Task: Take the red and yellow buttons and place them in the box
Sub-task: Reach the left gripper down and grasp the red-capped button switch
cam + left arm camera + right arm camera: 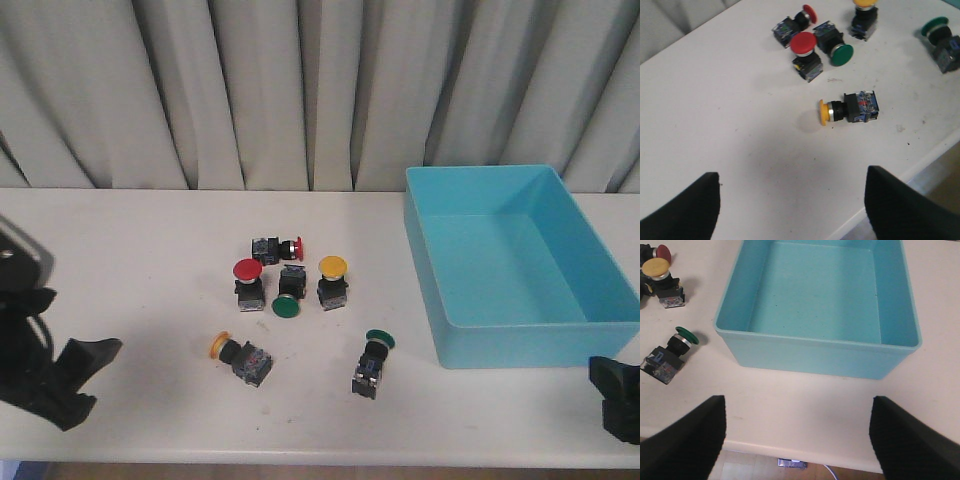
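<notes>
1. The left hand point(790, 205) is seen wide open, with its two black fingers point(682, 207) far apart. Nothing is held or touched by it. It is kept low over the white surface point(140, 260), near the front left edge.
2. The right hand point(797, 440) is also spread wide, and nothing is held in it. It is placed just in front of the big turquoise-blue plastic box point(610, 290).
3. Nothing is seen inside the box.
4. Two red round-capped buttons are found on the surface: one standing up point(247, 281), one lying on its side point(277, 246).
5. Two yellow round-capped buttons are seen too: one standing up point(332, 280), one lying on its side point(238, 354), nearest the left hand.
6. Two green-capped buttons point(287, 295) point(373, 363) are lying among them.
7. All buttons have black blocky bodies.
</notes>
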Controlling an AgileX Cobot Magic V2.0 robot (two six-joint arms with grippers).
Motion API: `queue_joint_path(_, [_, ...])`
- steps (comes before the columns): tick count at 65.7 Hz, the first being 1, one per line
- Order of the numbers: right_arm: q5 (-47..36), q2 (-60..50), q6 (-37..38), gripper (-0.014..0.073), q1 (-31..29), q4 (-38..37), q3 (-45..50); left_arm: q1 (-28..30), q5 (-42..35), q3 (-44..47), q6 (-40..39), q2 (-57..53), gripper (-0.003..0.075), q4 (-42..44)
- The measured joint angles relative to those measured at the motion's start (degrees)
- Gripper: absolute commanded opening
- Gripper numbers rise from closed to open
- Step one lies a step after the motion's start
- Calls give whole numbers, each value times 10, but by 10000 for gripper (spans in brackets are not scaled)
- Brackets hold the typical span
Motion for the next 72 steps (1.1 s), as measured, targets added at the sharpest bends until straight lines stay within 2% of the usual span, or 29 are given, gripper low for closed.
queue_joint_path(9, [0, 0, 0, 583, 0, 0, 0, -21, 19, -76, 92, 101, 585, -1])
queue_joint_path(33, [0, 0, -2, 583, 0, 0, 0, -24, 131, -304, 219, 364, 585, -3])
queue_joint_path(49, [0, 0, -2, 583, 0, 0, 0, -22, 180, -431, 298, 488, 585, -31])
queue_joint_path(61, [0, 0, -2, 583, 0, 0, 0, -2, 226, -528, 364, 573, 585, -89])
queue_joint_path(72, [1, 0, -2, 583, 0, 0, 0, 10, 257, -602, 400, 643, 585, -103])
